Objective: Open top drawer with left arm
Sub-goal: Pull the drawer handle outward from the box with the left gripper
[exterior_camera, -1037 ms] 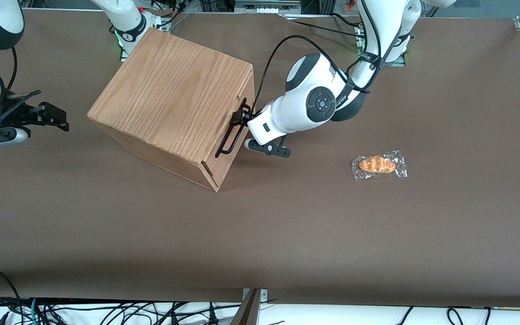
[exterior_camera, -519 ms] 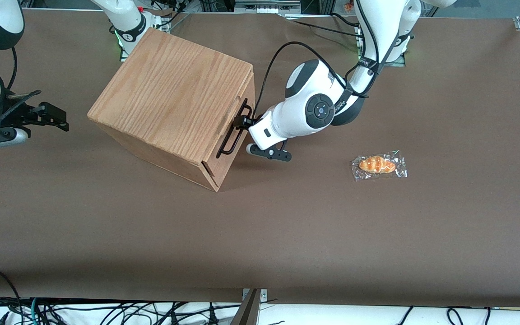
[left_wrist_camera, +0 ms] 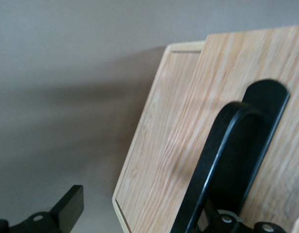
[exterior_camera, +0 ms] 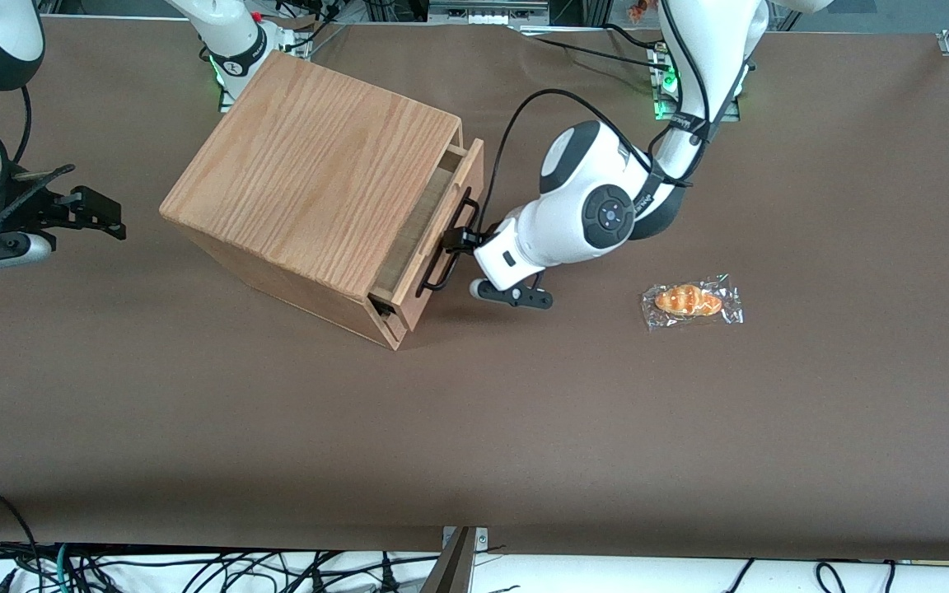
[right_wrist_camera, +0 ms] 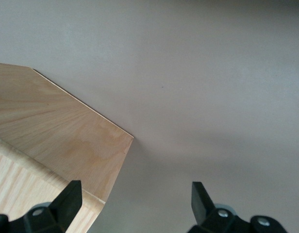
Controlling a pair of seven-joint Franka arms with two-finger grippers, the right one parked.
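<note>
The oak box (exterior_camera: 310, 173) stands on the brown table. Its top drawer (exterior_camera: 465, 177) is pulled out a short way, and a strip of pale wood inside shows under the box's top edge. The black bar handle (exterior_camera: 441, 268) runs along the drawer front. My left gripper (exterior_camera: 460, 239) is at that handle, with the white arm (exterior_camera: 582, 206) stretched out in front of the drawer. In the left wrist view the gripper (left_wrist_camera: 136, 191) is open: one finger (left_wrist_camera: 69, 206) stands apart over the table, the other is hidden against the handle (left_wrist_camera: 222, 145) on the drawer front (left_wrist_camera: 227, 87).
A bread roll in a clear wrapper (exterior_camera: 691, 301) lies on the table toward the working arm's end, apart from the arm. A corner of the oak box (right_wrist_camera: 67, 141) shows in the right wrist view. Cables hang along the table's near edge (exterior_camera: 474, 548).
The drawer was closed in both earlier frames; now it has slid out of the box. The gripper and arm have moved away from the box front with the handle.
</note>
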